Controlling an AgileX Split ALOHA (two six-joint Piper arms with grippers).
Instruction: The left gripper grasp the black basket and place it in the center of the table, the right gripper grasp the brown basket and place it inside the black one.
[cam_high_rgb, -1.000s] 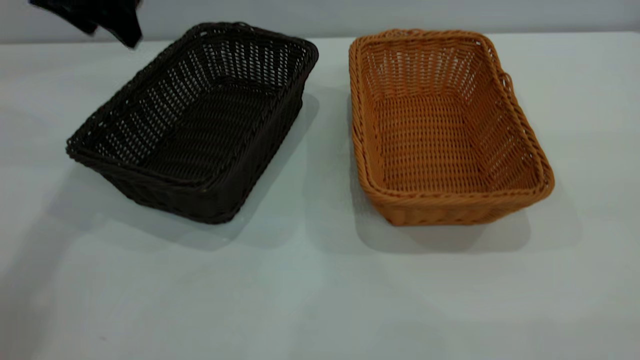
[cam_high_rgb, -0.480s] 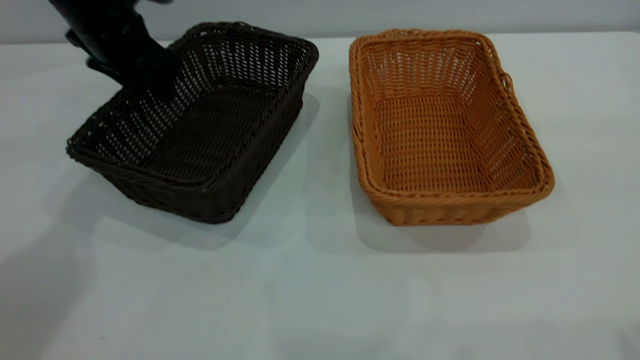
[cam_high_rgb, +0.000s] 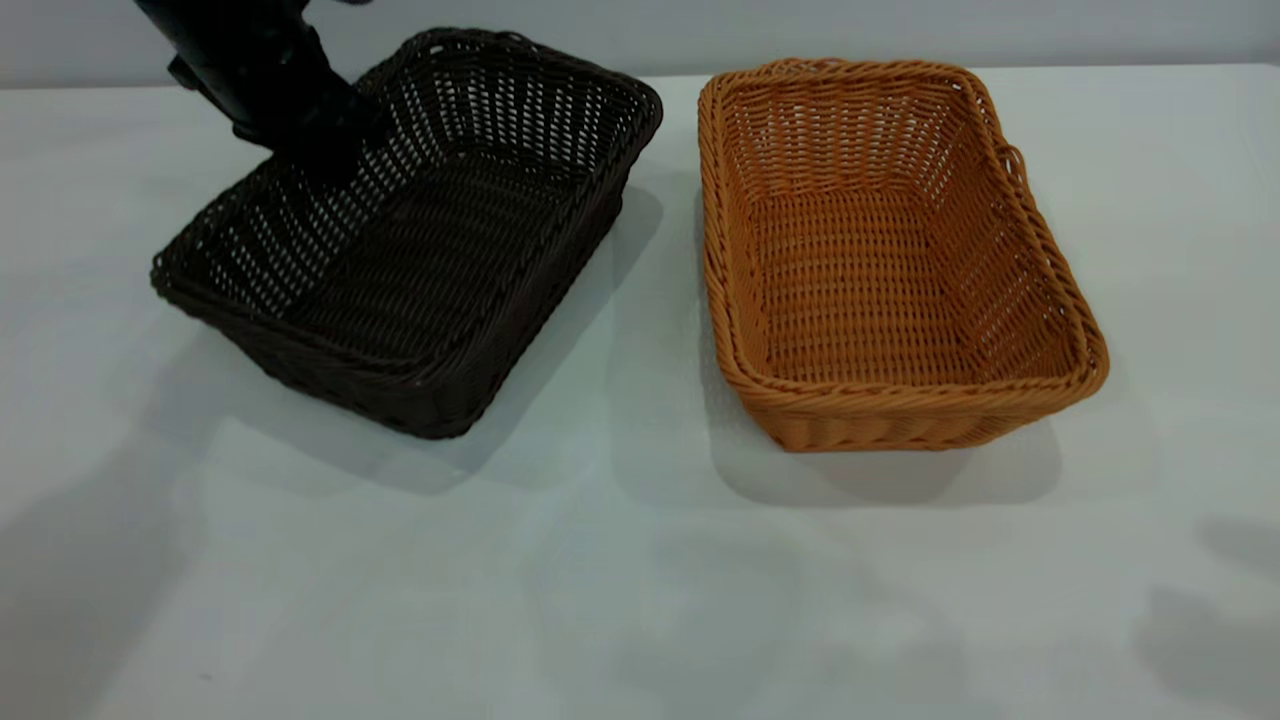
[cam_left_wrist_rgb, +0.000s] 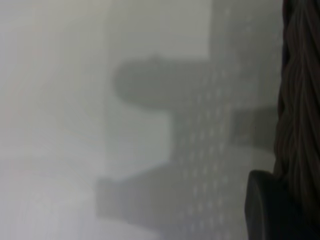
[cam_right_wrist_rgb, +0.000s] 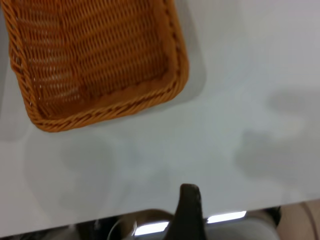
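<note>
The black basket (cam_high_rgb: 430, 250) sits on the left half of the table (cam_high_rgb: 620, 580), turned at an angle. Its far left side is tipped slightly up. My left gripper (cam_high_rgb: 320, 165) is down on that far left rim and shut on it. In the left wrist view the braided rim (cam_left_wrist_rgb: 300, 100) runs right beside a dark finger (cam_left_wrist_rgb: 270, 210). The brown basket (cam_high_rgb: 880, 270) stands upright on the right half, a narrow gap from the black one. My right gripper (cam_right_wrist_rgb: 189, 212) shows only in the right wrist view, over the table's edge and well apart from the brown basket (cam_right_wrist_rgb: 100, 60).
A grey wall (cam_high_rgb: 800, 30) runs behind the table's far edge. Bare tabletop stretches in front of both baskets, with arm shadows (cam_high_rgb: 1200, 620) at the front right.
The left gripper came down from the top left onto the black basket's far left rim. The basket has since shifted a little to the right and lifted on that side. The brown basket has not moved.
</note>
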